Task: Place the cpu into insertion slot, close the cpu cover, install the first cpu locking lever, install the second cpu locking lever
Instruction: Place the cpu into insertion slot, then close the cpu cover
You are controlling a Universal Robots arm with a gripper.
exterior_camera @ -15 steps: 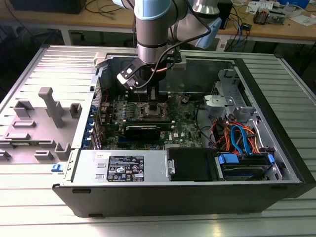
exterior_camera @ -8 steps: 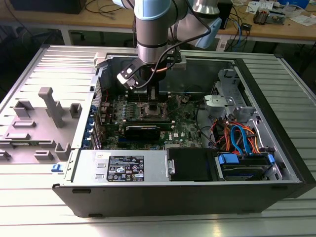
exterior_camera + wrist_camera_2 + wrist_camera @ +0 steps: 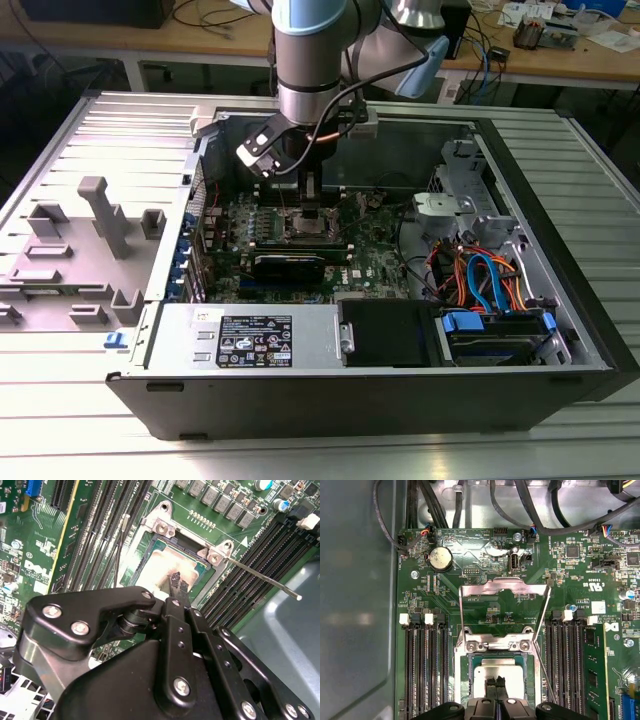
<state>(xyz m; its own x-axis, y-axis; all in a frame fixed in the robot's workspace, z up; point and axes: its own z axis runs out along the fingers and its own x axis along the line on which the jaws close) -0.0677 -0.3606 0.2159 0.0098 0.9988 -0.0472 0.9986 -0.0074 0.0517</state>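
The gripper is hanging tip-down over the slot, which is sitting between two banks of memory slots on the board. The cpu is lying flat inside the slot, silver top up and edges square to the rim, so it is looking seated rather than carried. The jaws are standing almost together, with only a sliver of gap between the fingertips, and they are gripping nothing; a chip this wide could not be sitting in so narrow a gap. In both wrist views the tips are hovering over the middle of the chip's top. I cannot tell whether they are touching it.

The cover is standing raised on its hinge at the slot's edge, leaning away from the gripper. That is leaving the slot open from above, which is probably why the arm is reaching straight down.

Both levers are lying unhooked, as they must be for the cover to be up. One lever is jutting out over the memory slots past the board's edge. The other lever is angling up along the slot's opposite side. The case is lying open on its side, with the slot toward the board's far edge.
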